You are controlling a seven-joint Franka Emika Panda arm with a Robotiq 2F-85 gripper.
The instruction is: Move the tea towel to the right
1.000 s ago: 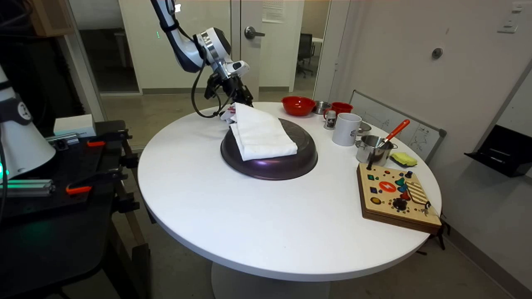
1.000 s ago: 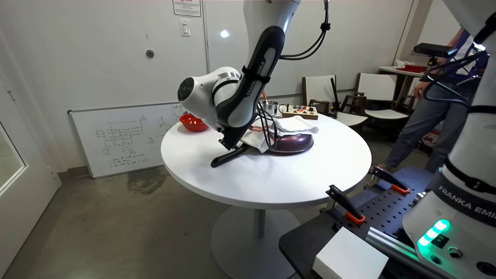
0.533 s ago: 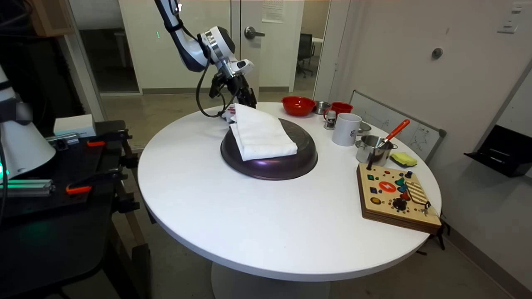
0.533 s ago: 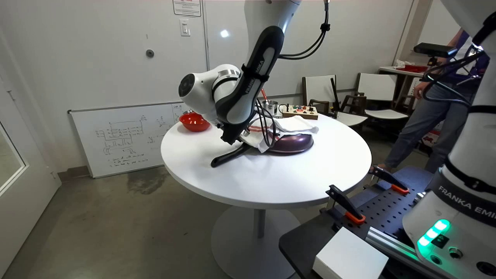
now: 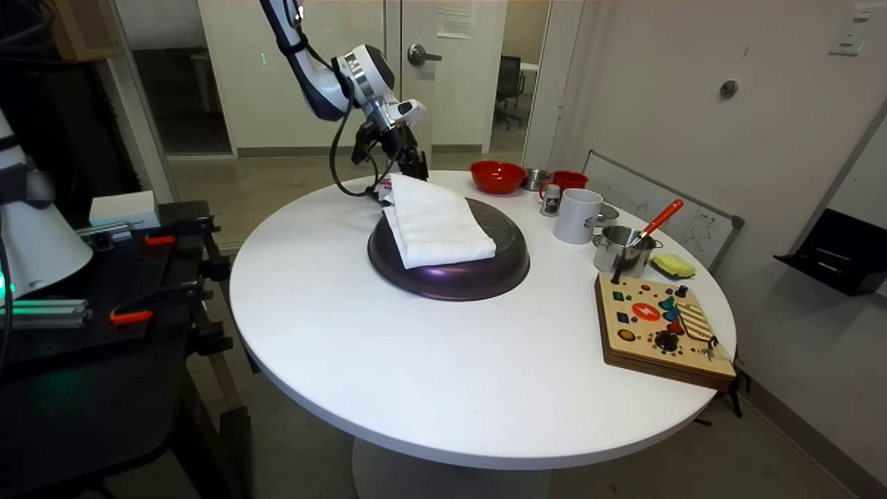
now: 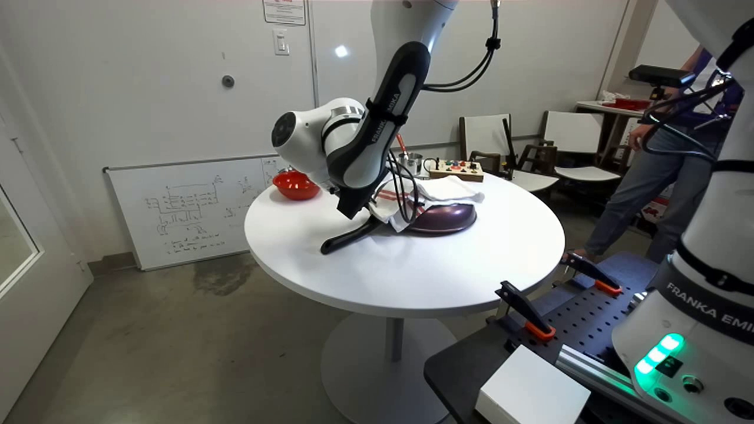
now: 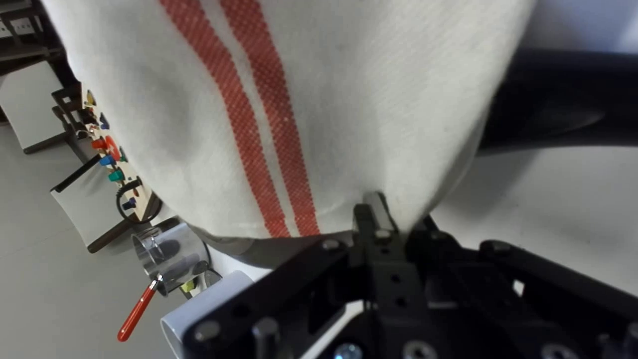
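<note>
The tea towel (image 5: 440,225) is a folded white cloth draped over an upturned dark purple pan (image 5: 457,283). Its red-striped end hangs off the pan on the handle side, as an exterior view shows at the towel (image 6: 450,187). In the wrist view, cloth with two red stripes fills the top, the towel (image 7: 344,89) narrowing into my gripper (image 7: 404,219). The jaws are closed together on that edge, with a fold pinched between them. From outside, my gripper (image 5: 418,168) points down at the pan's far side; the towel partly covers the contact there.
The pan's black handle (image 6: 350,237) sticks out below the gripper. Along the table's side stand a red bowl (image 5: 497,177), a white mug (image 5: 578,216), a steel pot (image 5: 622,251) with a red-handled utensil, a yellow sponge (image 5: 672,265) and a wooden switch board (image 5: 662,326).
The gripper has shut on the towel's striped end after shifting slightly toward the pan. That end has not been lifted; the part lying on the pan looks unmoved.
</note>
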